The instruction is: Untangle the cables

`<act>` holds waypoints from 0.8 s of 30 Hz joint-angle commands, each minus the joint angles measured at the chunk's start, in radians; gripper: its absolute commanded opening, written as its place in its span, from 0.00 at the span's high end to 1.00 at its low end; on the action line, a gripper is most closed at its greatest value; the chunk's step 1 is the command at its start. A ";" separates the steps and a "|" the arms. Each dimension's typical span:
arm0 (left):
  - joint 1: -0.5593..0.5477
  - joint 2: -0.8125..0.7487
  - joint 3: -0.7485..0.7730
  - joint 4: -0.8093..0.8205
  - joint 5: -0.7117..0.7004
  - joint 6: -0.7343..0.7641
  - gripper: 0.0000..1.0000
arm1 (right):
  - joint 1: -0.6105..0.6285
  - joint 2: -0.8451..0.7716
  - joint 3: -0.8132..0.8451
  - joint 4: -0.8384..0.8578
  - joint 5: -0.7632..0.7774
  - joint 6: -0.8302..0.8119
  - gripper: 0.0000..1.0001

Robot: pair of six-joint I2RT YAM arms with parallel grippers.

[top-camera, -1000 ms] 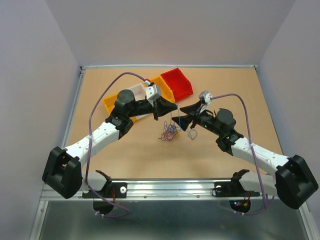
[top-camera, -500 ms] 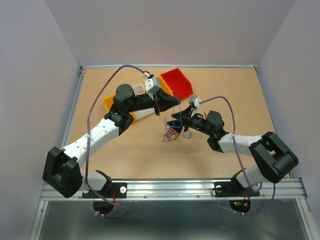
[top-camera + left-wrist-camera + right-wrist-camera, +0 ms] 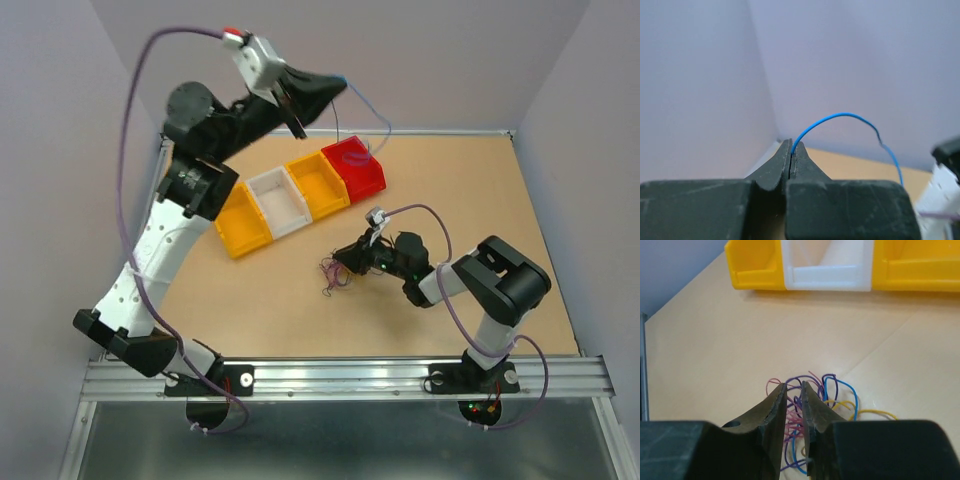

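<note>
Left wrist view: left jaws pinch a blue cable (image 3: pixel 840 115). Right wrist view: right jaws stand barely parted. They straddle the cables (image 3: pixel 839 401).

A tan table (image 3: pixel 250 300) lies between pale lavender-grey walls (image 3: pixel 350 60). Four open bins stand on it in a slanted row, side by side and touching: a yellow bin (image 3: pixel 243 222) nearest the left, then a white bin (image 3: pixel 280 200), another yellow bin (image 3: pixel 318 184), and a red bin (image 3: pixel 358 167) farthest back. The red one sits in line with its neighbours. A metal rail (image 3: pixel 340 375) runs along the table's near edge, with a grey panel (image 3: pixel 330 445) below it.
</note>
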 commanded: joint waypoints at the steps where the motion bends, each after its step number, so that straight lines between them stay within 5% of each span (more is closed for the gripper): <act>1: 0.061 0.035 0.244 -0.218 -0.110 0.031 1.00 | 0.006 0.008 -0.061 0.132 0.087 0.018 0.78; 5: 0.130 0.011 0.203 -0.212 -0.133 0.033 1.00 | 0.006 -0.035 -0.098 0.151 0.106 0.024 0.81; 15: 0.352 -0.135 -0.206 -0.111 -0.083 0.082 1.00 | 0.006 -0.246 -0.193 0.128 0.118 0.027 0.39; 24: 0.420 -0.268 -0.608 -0.082 -0.132 0.247 1.00 | 0.006 -0.435 -0.253 0.005 0.179 0.001 0.32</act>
